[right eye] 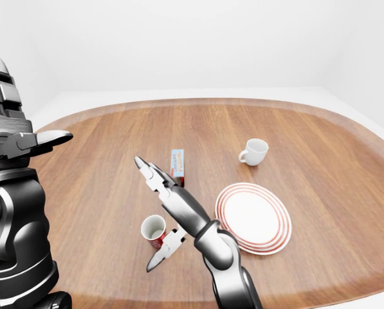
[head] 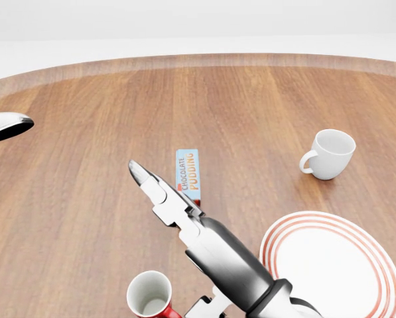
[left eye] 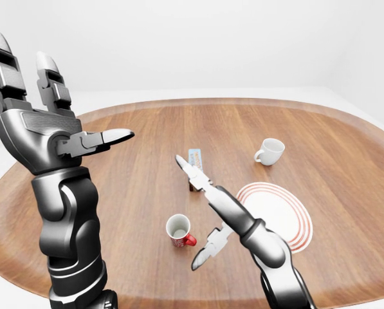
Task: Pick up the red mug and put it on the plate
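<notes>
Right hand (left eye: pixel 211 212) spread wide beside the red mug (left eye: pixel 178 230) (near the desk's bottom edge, left of the plate (left eye: pixel 275 209)); I should wrap its body before lifting.

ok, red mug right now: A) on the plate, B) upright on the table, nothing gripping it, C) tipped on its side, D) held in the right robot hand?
B: the red mug stands upright on the table, left of the plate in the left-eye view, while the right robot hand is spread open beside it without closing on it.
</notes>
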You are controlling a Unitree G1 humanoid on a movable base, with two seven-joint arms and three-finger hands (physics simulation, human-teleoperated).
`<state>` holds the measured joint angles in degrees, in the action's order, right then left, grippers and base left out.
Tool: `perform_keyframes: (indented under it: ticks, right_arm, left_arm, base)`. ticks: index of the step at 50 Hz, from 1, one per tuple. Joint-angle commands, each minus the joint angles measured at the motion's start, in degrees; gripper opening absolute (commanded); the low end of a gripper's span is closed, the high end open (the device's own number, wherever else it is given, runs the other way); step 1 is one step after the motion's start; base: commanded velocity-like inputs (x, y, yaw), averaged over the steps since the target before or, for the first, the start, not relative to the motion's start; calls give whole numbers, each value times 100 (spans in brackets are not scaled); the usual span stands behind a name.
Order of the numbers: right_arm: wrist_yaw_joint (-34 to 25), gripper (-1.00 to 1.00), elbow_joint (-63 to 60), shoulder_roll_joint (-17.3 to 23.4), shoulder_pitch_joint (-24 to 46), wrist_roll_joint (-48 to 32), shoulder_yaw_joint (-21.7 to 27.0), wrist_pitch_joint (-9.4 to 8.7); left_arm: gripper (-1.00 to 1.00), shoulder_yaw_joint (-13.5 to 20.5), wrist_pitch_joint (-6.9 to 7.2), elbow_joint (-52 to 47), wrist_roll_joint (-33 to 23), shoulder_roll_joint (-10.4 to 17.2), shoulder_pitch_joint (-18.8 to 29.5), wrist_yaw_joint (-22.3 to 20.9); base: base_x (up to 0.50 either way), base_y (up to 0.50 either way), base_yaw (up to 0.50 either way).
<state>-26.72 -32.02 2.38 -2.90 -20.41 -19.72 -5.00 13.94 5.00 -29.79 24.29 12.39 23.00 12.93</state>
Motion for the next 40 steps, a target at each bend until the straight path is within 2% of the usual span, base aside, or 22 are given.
perform_keyframes:
  ticks: [1,12,27,40]
  right_arm:
    - [-187,100,611,-120,163,-515,-139,0]
    - [-338,100,1318,-340,442,-887,-50,0]
    - [-482,100,1895,-440,647,-1194,37,0]
    - [-862,100,2484,-574,852,-1944,-48,0]
  left_arm:
    - [100,3,0,-12,8,-2,-14,3]
    - [100,1,0,-14,15,0,-8,9]
    - [100,2,0,4,8,3,-8,1]
    - [100,-4,0,-77,12,-16,-34,2]
  base:
    - [0,0,0]
    - [0,0,0]
    - [0,0,0]
    - [0,0,0]
